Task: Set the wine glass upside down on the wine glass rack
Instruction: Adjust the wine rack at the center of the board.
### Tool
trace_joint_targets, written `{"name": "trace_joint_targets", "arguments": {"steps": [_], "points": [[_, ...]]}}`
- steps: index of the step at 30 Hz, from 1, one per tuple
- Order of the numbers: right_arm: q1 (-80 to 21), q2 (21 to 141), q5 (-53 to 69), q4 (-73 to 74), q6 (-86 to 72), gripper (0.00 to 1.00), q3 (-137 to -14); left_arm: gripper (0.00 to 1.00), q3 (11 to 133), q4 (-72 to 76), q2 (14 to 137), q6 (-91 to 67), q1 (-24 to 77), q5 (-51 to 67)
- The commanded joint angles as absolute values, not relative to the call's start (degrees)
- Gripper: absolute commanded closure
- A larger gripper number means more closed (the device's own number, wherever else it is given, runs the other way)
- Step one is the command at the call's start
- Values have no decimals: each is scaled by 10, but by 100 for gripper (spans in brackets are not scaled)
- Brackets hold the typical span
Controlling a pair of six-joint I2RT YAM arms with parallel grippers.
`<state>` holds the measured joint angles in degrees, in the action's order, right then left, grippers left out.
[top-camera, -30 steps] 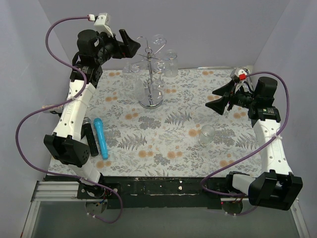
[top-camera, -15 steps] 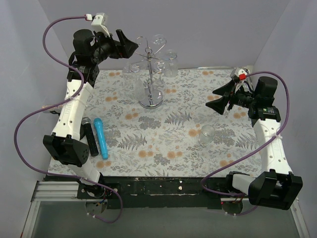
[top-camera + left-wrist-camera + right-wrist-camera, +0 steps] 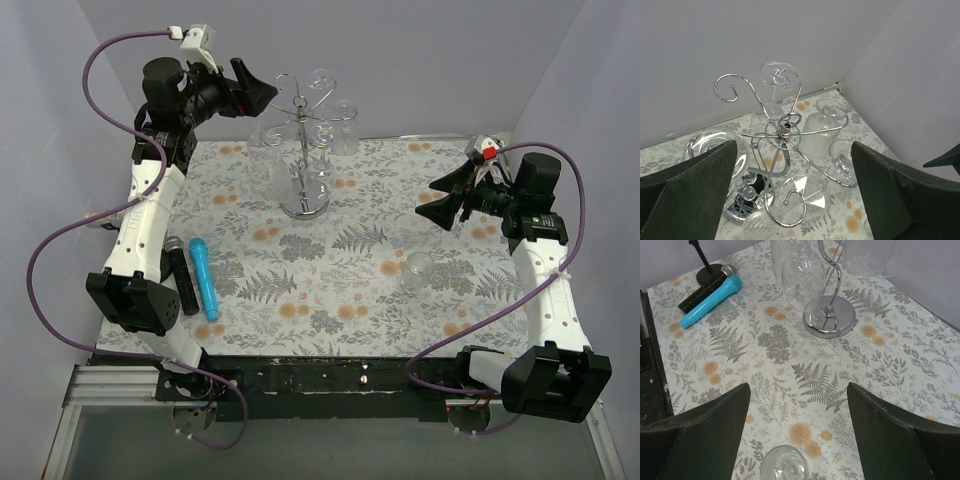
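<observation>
The wine glass rack (image 3: 305,150) stands at the back of the table, its wire hub (image 3: 785,130) carrying several clear glasses hung upside down. One loose wine glass (image 3: 417,270) stands on the floral cloth at the right. It also shows at the bottom edge of the right wrist view, where the glass (image 3: 783,466) lies just below the gap between the fingers. My left gripper (image 3: 258,85) hovers high, left of the rack's top, open and empty; in its own view the left gripper (image 3: 795,200) looks down on the curled arms. My right gripper (image 3: 440,198) is open, above and behind the loose glass.
A blue microphone (image 3: 202,275) and a black microphone (image 3: 180,275) lie side by side at the left of the table. The rack's mirrored base (image 3: 830,315) sits on the floral cloth (image 3: 330,290). White walls close the back and sides.
My left arm has drawn back slightly to the left and up, away from the rack's top. The right arm and the loose glass have not moved.
</observation>
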<state>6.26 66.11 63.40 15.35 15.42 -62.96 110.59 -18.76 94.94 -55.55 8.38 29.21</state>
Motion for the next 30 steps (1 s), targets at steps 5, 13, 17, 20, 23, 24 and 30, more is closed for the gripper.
{"name": "trace_joint_targets", "arguments": {"steps": [5,13,17,20,23,24,30], "points": [[64,665,647,159,165,14,-663,2,1151,-156,957,-585,75,323],[64,671,656,170,168,14,-671,2,1173,-145,980,-607,70,339],[64,671,655,176,176,14,-674,2,1181,-141,985,-612,70,344],[64,671,656,182,180,14,-674,2,1185,-139,989,-607,69,346],[64,675,657,184,184,14,-674,2,1194,-147,998,-587,69,355],[64,676,658,185,185,15,-674,2,1199,-149,1000,-576,69,359],[63,674,666,188,188,15,-672,2,1229,-145,1022,-574,57,392]]}}
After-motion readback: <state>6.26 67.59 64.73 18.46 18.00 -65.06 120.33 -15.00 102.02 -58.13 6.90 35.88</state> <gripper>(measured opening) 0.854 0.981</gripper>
